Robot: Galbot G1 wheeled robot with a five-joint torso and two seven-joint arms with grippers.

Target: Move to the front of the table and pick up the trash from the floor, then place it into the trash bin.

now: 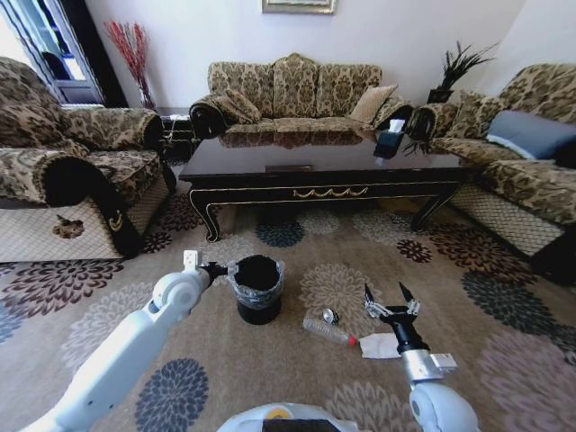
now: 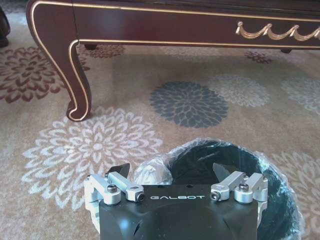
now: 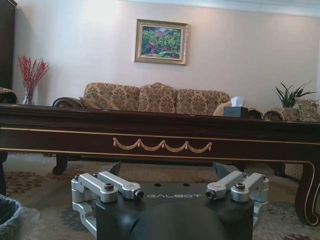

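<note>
Crinkled clear bag [image 1: 236, 286] lining round black trash bin [image 1: 259, 309]

The floor [image 1: 504, 324] is a beige-tan carpet patterned with large round flower medallions in brown, cream, maroon and dark blue. On it stands the trash bin [image 1: 258, 290], a small round black bucket lined with a crinkled clear bag folded over its rim. Just beside the bin, away from the armchair, lies a clear plastic bottle [image 1: 326, 331] with a red cap, on its side. A small round bit [image 1: 330, 315] lies close to the bottle, between it and the table. A crumpled white paper piece [image 1: 379, 346] rests at the bottle's capped end. Beyond the bin, the long dark coffee table [image 1: 324, 171] stands on the carpet on curved legs.
</note>
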